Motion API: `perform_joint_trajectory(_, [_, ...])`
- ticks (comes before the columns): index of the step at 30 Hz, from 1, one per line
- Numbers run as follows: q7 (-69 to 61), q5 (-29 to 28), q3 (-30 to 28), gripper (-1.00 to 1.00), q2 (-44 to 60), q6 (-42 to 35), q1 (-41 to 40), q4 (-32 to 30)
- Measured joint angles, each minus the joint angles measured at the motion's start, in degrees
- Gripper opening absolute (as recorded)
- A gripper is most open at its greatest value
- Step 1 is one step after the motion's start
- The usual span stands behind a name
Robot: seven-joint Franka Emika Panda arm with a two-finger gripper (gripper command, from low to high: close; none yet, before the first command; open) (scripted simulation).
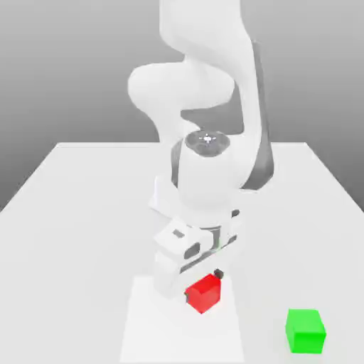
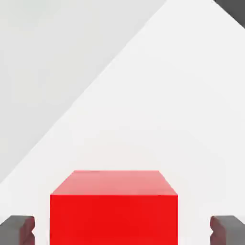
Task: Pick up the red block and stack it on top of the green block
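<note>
I see a plain white surface (image 1: 78, 213) under a grey backdrop, with the white arm (image 1: 206, 106) bent low over its near part. In the exterior view the red block (image 1: 204, 292) rests on the surface right beneath the jaws, and the green block (image 1: 306, 330) sits well apart toward that view's right. In the hand view, the red block (image 2: 113, 206) lies between the dark fingertips (image 2: 19, 228), a gap on each side: the jaws stand open, gripping nothing.
</note>
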Motion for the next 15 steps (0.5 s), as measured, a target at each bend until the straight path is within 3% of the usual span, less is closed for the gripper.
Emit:
perform_joint_trajectory(6, [0.1,-0.1,0.2,-1.0,0.0,0.0,-0.2,0.0])
perform_joint_trajectory(15, [4.5,-6.3,-3.1,-1.0,-9.7,-8.1,1.5,-1.1])
